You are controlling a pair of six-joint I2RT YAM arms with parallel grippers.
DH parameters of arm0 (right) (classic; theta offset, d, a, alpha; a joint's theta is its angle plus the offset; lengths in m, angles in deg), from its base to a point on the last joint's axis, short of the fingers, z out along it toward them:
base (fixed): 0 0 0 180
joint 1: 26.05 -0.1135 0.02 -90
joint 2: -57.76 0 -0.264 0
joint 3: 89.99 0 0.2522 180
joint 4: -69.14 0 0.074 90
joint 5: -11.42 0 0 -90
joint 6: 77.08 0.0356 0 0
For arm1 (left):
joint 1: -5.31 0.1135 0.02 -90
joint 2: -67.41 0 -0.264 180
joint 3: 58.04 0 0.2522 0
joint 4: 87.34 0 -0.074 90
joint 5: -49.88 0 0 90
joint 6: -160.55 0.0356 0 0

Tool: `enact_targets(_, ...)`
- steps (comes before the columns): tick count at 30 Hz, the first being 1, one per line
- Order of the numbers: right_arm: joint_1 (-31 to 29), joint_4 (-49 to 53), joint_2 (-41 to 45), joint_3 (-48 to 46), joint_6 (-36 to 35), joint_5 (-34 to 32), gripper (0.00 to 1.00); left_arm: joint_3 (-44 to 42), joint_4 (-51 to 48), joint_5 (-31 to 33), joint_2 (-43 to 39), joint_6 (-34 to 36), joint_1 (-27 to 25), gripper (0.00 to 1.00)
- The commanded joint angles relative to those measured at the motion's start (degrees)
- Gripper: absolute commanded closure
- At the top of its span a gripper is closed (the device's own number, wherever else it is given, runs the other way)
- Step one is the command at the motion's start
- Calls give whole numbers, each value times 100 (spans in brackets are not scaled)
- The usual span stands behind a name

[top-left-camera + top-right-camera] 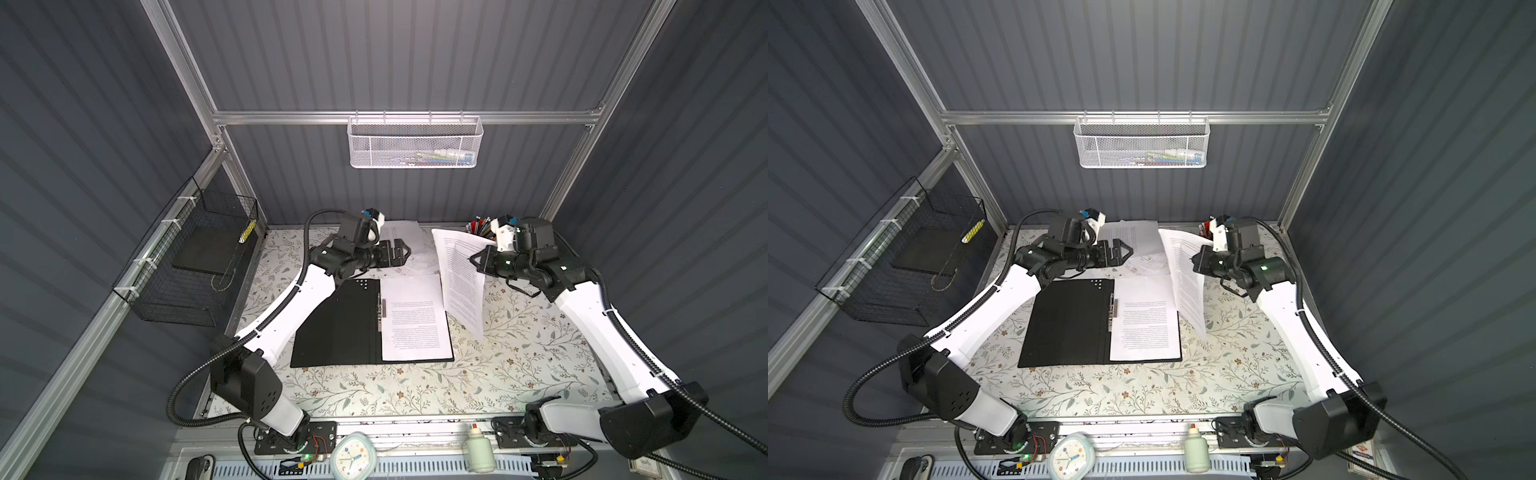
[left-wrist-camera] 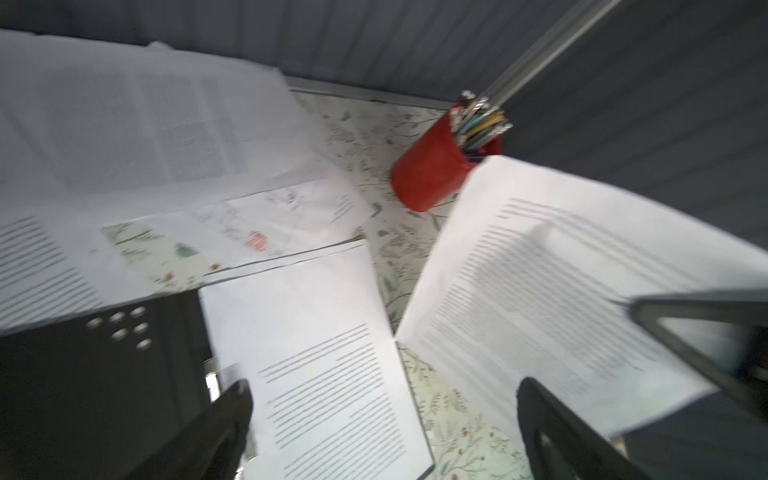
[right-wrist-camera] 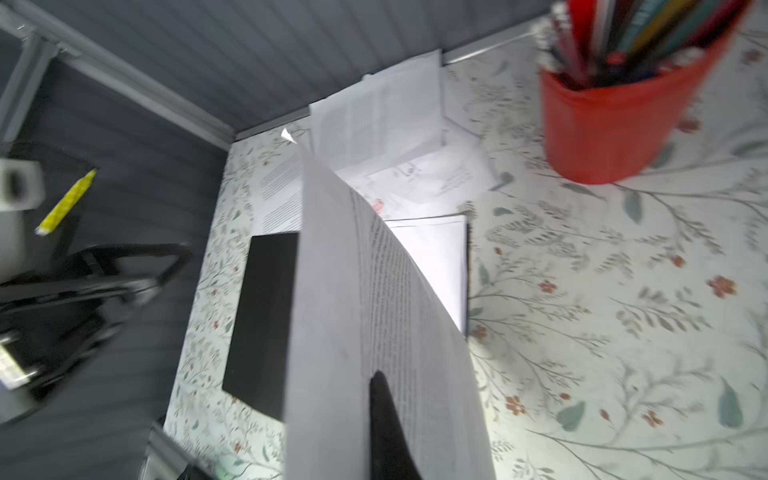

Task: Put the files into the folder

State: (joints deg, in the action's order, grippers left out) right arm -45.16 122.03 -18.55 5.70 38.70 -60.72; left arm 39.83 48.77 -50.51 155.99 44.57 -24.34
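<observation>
I see the folder (image 1: 336, 320) lying open and flat near the middle of the bench (image 1: 415, 386), with its matte black inside facing up. A slim metal clip (image 1: 381, 307) runs along the spine, and a cluster of small pale dots (image 1: 362, 284) marks the far corner of its 9 o'clock leaf. One filed sheet (image 1: 415, 320) lies flat on the 3 o'clock leaf, thin white paper with rows of black text, its edges squared to the cover. At about 2 o'clock from the folder my right fingers (image 3: 386, 432) are pinched closed on the held sheet (image 1: 461, 278), gripping it by one long edge. That paper stands up off the bench and bows in a soft curve. Its lower corner hangs down by the pale leaf-and-flower cover, and I cannot tell if it touches. In both top views its near part overlaps the 3 o'clock edge of the filed sheet. My left fingers (image 2: 216, 432) are spread wide and grip nothing. They hover over the folder's far edge at about 12 o'clock and point toward 3 o'clock. At 12 o'clock behind the folder the loose sheets (image 1: 405, 237) lie fanned and overlapping against the ribbed grey wall, one carrying a faint line drawing with a red mark. A round red pen cup (image 2: 432, 174), bristling with pencils, stands in the 1 o'clock corner. Both wrist views are smeared with blur.
</observation>
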Motion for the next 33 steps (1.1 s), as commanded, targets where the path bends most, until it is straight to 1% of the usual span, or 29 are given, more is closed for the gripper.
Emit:
enact_targets(1,-402,1103,-379,768,-420,597,100,-474,-598,407,-349,413,134,0)
enact_targets(5,-523,1134,-653,1212,-258,1284,100,-785,-739,582,-664,550,273,0)
enact_targets(8,-525,1063,-814,1185,-402,1238,100,-856,-905,720,-809,636,345,0)
enact_targets(12,-498,720,-1240,777,-1029,1471,100,-850,-1030,766,-1028,715,482,0)
enact_targets(15,-341,464,-1876,567,-1559,1535,100,-854,-1086,737,-1054,759,594,0)
enact_targets(19,88,221,-2664,508,-1869,2111,100,-897,-1136,562,-1015,743,676,0)
enact_targets(21,142,96,-2969,544,-2024,2018,100,-977,-1086,486,-1042,717,688,0)
enact_targets(23,204,342,-3421,871,-2139,2133,100,-1018,-1094,453,-1044,695,689,0)
enact_targets(25,215,515,-3676,1037,-2275,2121,100,-1029,-1109,449,-1061,691,697,0)
enact_targets(29,216,489,-3898,1195,-2268,2180,100,-1102,-1107,442,-1088,715,706,0)
enact_targets(33,165,328,-3983,1216,-2112,2274,100,-1172,-1094,433,-1062,701,715,0)
